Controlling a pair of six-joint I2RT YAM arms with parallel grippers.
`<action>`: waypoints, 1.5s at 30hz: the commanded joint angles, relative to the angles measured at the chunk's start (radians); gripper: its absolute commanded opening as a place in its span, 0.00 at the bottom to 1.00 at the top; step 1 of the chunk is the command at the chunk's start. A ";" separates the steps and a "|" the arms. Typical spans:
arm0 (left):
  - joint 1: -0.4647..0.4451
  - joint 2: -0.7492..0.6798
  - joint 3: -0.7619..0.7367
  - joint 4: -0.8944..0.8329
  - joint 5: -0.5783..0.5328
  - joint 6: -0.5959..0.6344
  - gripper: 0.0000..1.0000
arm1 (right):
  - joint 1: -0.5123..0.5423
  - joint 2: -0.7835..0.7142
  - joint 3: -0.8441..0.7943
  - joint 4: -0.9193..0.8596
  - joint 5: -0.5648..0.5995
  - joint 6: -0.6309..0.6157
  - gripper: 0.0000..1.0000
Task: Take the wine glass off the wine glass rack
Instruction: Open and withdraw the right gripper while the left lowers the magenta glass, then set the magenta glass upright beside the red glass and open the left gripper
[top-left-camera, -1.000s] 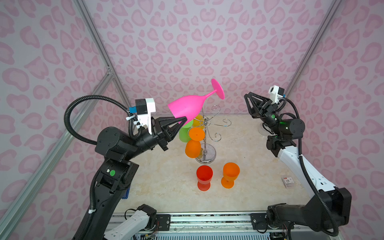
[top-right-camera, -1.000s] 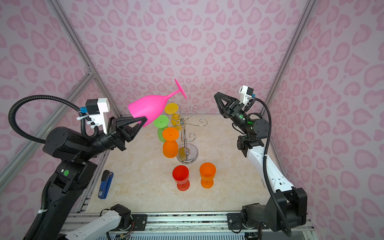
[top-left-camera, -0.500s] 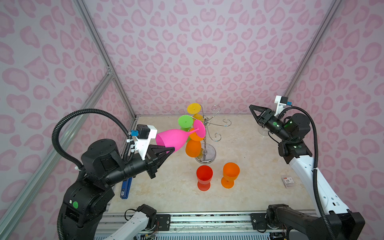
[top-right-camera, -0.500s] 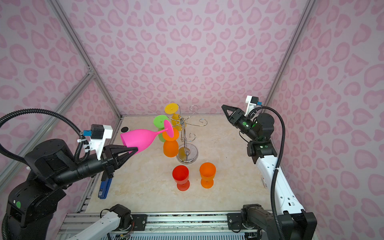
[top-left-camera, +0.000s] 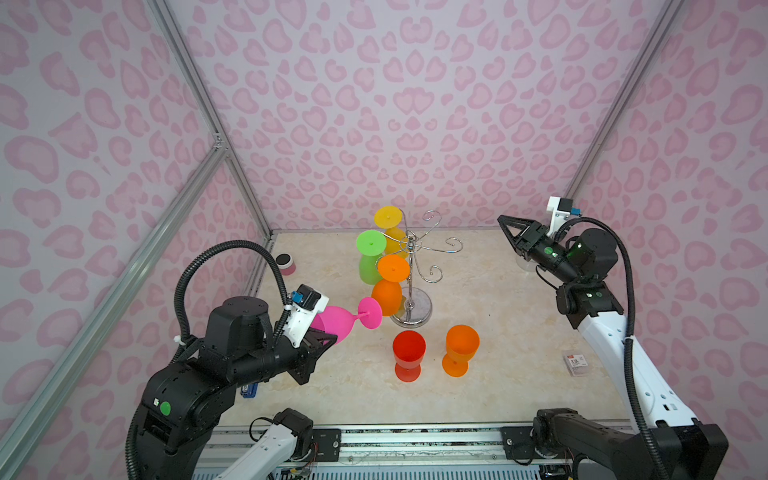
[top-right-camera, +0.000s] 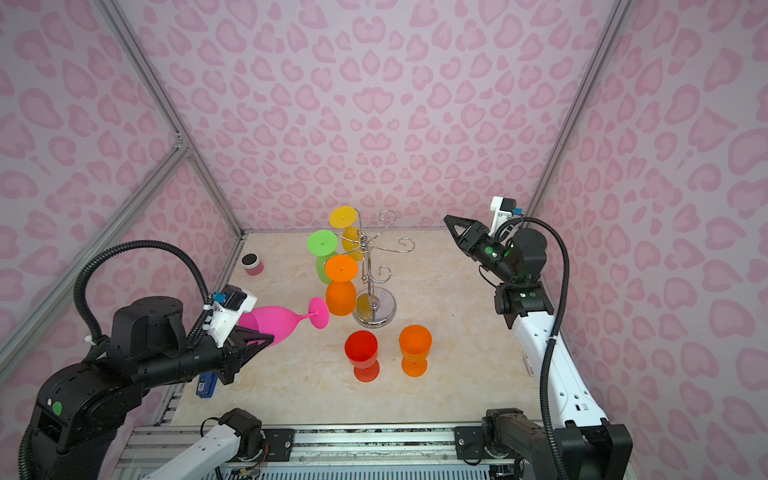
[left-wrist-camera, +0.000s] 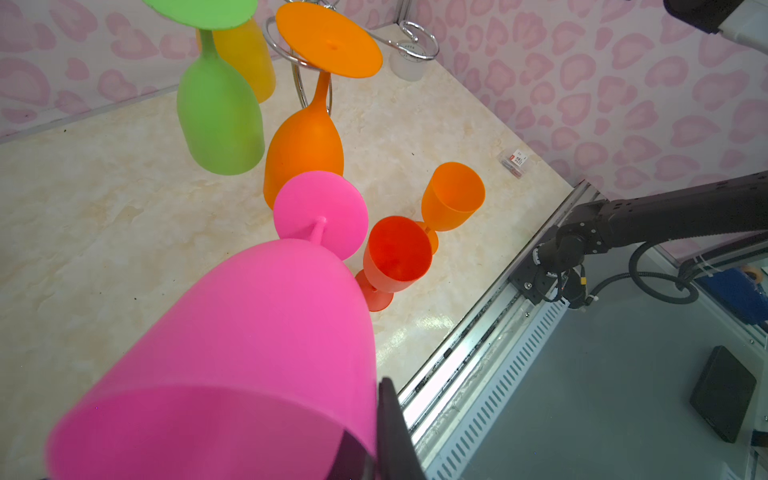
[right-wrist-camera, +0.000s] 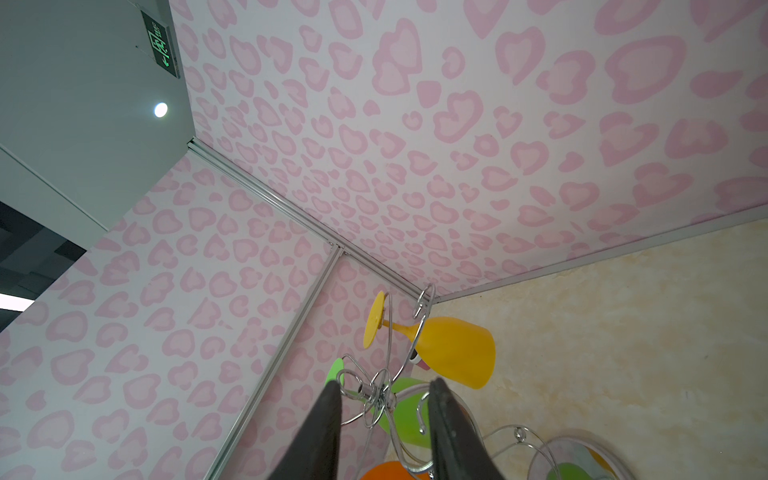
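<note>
Well, the pink wine glass (top-left-camera: 338, 322) is clear of the wine glass rack (top-left-camera: 410, 286), so the lift-off itself looks done. The left gripper (top-left-camera: 326, 341) has its jaws pinched tight on the bowl wall at the rim and carries the glass in the air over the left side of the desk (top-left-camera: 498, 332), low and in front of the rack. What's left, I'd judge, is turning it upright and setting it down, perhaps beside the red glass (top-left-camera: 409, 351) and the orange glass (top-left-camera: 461, 345) standing there.

The pink glass is tilted, foot down and mouth up. Its long axis runs from the mouth at the gripper out to the foot, which points toward the rack's base, right by the hanging orange glass (top-left-camera: 386, 297); whether they touch I can't tell. A yellow glass (top-left-camera: 392, 245) and a green glass (top-left-camera: 368, 270) hang there too. The right gripper (top-left-camera: 508, 226) is raised on the far side, jaws partly open, holding nothing.
</note>
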 joint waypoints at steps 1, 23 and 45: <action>-0.024 0.015 -0.020 -0.013 -0.084 0.014 0.01 | -0.002 0.001 -0.009 0.003 -0.003 -0.018 0.36; -0.364 0.370 -0.250 0.124 -0.379 -0.094 0.01 | -0.005 0.023 -0.023 -0.023 0.010 -0.051 0.35; -0.464 0.567 -0.256 0.107 -0.453 -0.138 0.01 | -0.008 0.032 -0.022 -0.026 0.010 -0.050 0.35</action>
